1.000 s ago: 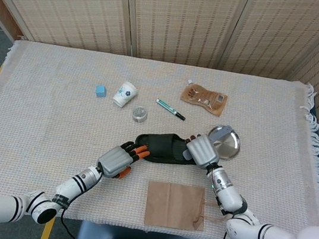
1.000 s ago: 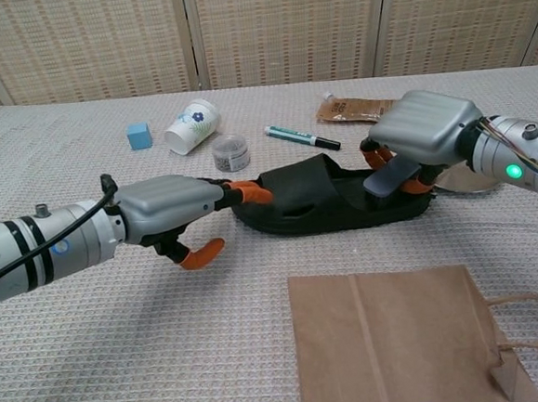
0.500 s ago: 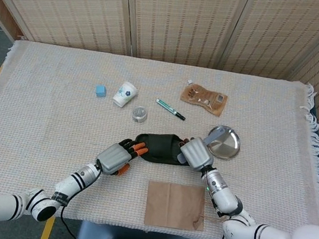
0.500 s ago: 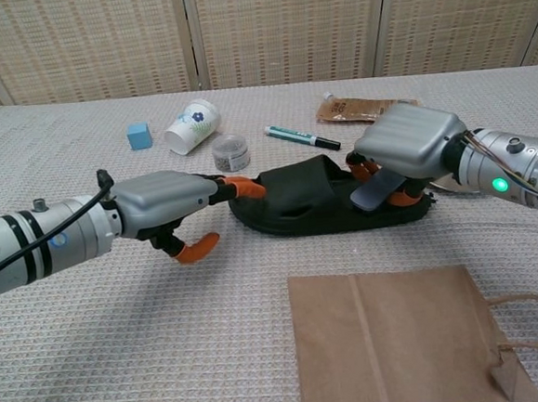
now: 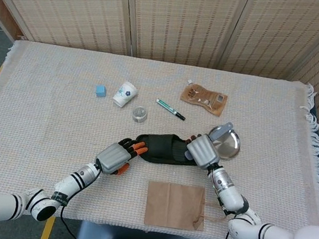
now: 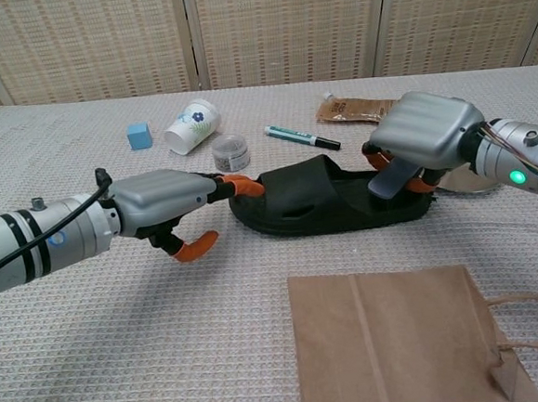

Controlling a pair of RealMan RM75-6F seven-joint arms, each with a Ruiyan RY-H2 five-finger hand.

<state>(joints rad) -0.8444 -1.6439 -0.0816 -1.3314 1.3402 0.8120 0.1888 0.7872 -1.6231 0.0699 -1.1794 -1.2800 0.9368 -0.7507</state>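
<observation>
A black slipper (image 5: 164, 148) (image 6: 320, 202) lies flat mid-table, toe to the left. My right hand (image 5: 203, 150) (image 6: 422, 138) grips its heel end, with the thumb on the near side and orange-tipped fingers curled behind it. My left hand (image 5: 114, 158) (image 6: 162, 202) lies at the toe end. Its outstretched fingertips (image 6: 240, 186) touch the toe, while the thumb hangs apart below and holds nothing.
A flat brown paper bag (image 5: 175, 205) (image 6: 401, 340) lies near the front edge. A metal plate (image 5: 228, 143) sits right of the slipper. Behind it are a blue cube (image 5: 100, 91), a tipped paper cup (image 5: 125, 94), a small round tin (image 5: 140, 114), a marker (image 5: 170, 109) and a brown pouch (image 5: 203, 98).
My right hand slid left along the slipper's heel and has come back right. The slipper was nudged slightly left. The left hand has barely moved.
</observation>
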